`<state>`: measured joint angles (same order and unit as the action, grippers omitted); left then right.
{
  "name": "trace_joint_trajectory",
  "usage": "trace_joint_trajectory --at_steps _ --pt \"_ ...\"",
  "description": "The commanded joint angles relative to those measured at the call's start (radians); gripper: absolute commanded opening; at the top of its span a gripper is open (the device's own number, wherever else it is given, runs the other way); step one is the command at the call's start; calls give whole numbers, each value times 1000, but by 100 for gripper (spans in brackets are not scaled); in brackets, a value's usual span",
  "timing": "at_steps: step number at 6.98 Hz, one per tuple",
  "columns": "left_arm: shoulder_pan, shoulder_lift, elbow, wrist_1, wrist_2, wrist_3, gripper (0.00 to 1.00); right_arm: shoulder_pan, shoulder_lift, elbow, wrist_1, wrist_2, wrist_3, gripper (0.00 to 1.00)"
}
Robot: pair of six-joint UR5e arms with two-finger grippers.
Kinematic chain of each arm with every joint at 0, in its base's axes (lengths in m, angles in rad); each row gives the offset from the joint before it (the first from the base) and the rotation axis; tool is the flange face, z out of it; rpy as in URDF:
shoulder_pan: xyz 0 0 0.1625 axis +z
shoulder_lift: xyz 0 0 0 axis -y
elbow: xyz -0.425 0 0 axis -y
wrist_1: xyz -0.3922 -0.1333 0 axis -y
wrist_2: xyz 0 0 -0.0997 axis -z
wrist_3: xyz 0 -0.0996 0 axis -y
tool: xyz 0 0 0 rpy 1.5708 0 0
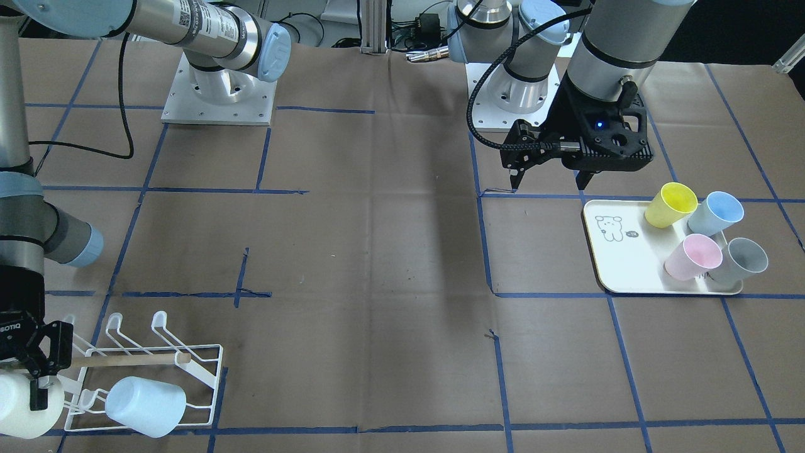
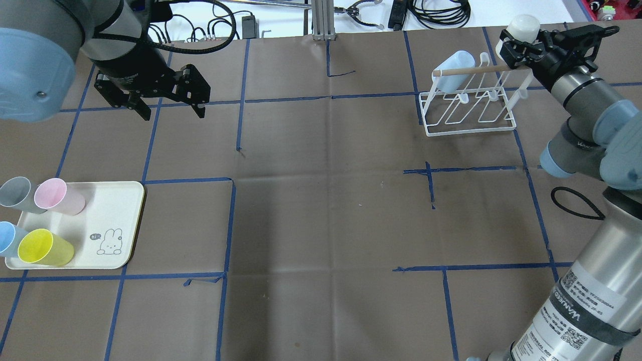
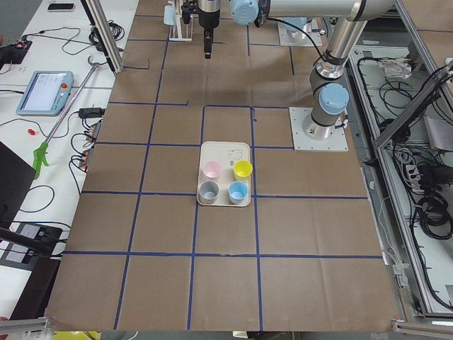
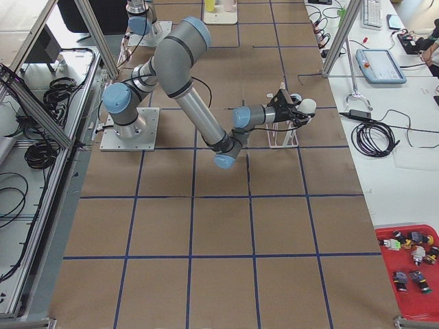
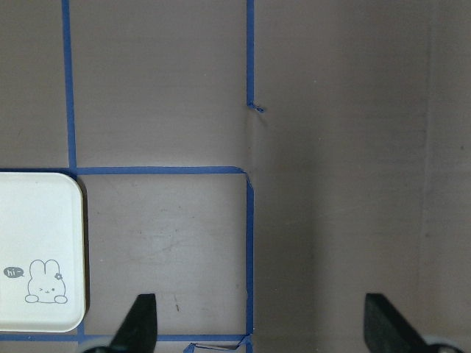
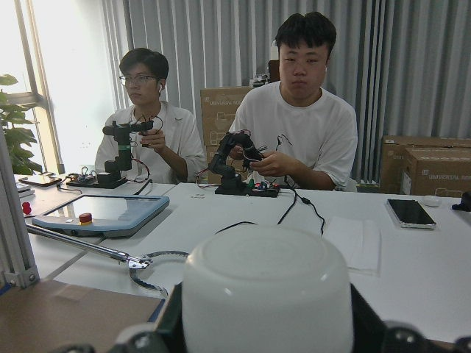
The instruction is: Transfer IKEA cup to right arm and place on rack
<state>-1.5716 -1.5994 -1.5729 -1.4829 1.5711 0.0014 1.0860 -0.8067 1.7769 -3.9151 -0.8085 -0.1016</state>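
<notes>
My right gripper (image 2: 519, 42) is shut on a white IKEA cup (image 2: 524, 25), held on its side at the far right end of the white wire rack (image 2: 471, 118), beside the wooden dowel handle (image 2: 466, 71). In the front-facing view the same cup (image 1: 22, 402) sits just left of the rack (image 1: 207, 371); I cannot tell whether it touches a prong. The cup's base (image 6: 265, 294) shows at the bottom middle of the right wrist view. A pale blue cup (image 2: 451, 67) hangs on the rack's other end. My left gripper (image 2: 173, 114) hangs open and empty over bare table.
A cream tray (image 2: 118, 215) with a rabbit drawing lies at the near left, holding yellow (image 2: 45, 248), pink (image 2: 57, 196), blue (image 2: 7, 238) and grey (image 2: 14, 191) cups. Two people sit at a white table beyond the rack, in the right wrist view.
</notes>
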Motion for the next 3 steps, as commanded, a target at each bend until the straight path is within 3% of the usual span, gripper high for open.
trace_joint_trajectory --at_steps 1,2,3 --pt "-8 -2 -1 1 0 -8 100 0 3 2 -1 20 6 51" --pt "-7 -2 -4 1 0 -8 100 0 3 1 2 20 11 99" --pt "-8 -2 -4 1 0 -8 100 0 3 1 8 19 13 100"
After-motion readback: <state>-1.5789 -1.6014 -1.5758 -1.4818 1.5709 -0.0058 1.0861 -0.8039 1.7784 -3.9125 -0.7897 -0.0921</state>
